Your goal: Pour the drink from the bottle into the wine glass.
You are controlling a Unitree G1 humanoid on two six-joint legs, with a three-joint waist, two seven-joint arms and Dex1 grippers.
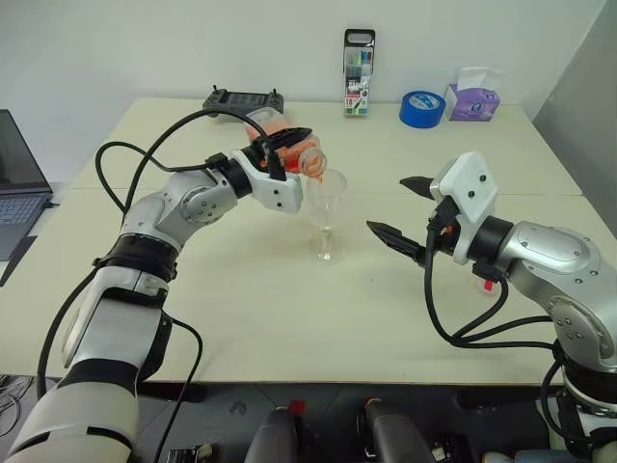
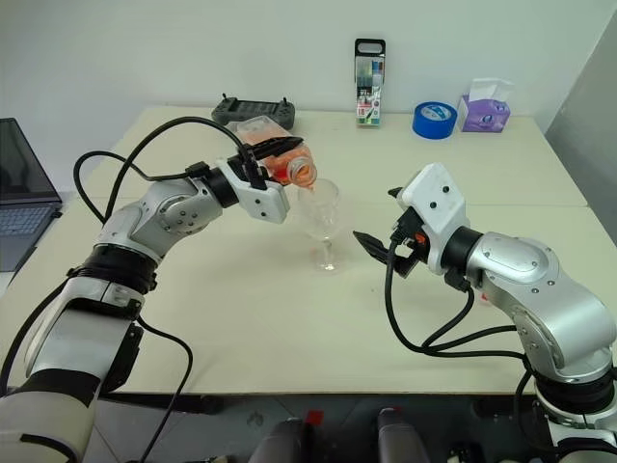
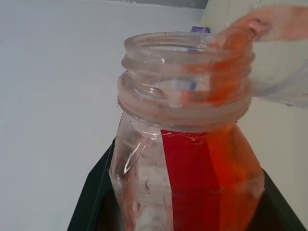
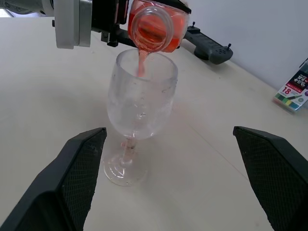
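Right wrist view: one bottle (image 4: 156, 29), gripped by the left gripper (image 1: 286, 147), tips drink (image 4: 142, 65) into one wine glass (image 4: 137, 113). Right gripper (image 1: 403, 207) hangs spread nearby. One pale desk (image 1: 289, 318), white wall.

Silver-and-white humanoid arms with black jointing and cabling

Each arm has glossy silver-grey shells, black bands at the joints and a white angular wrist block; loose black cables loop off both forearms. The left gripper (image 1: 289, 145) and right gripper (image 1: 395, 207) have pointed black fingers, cross-hatched inside.
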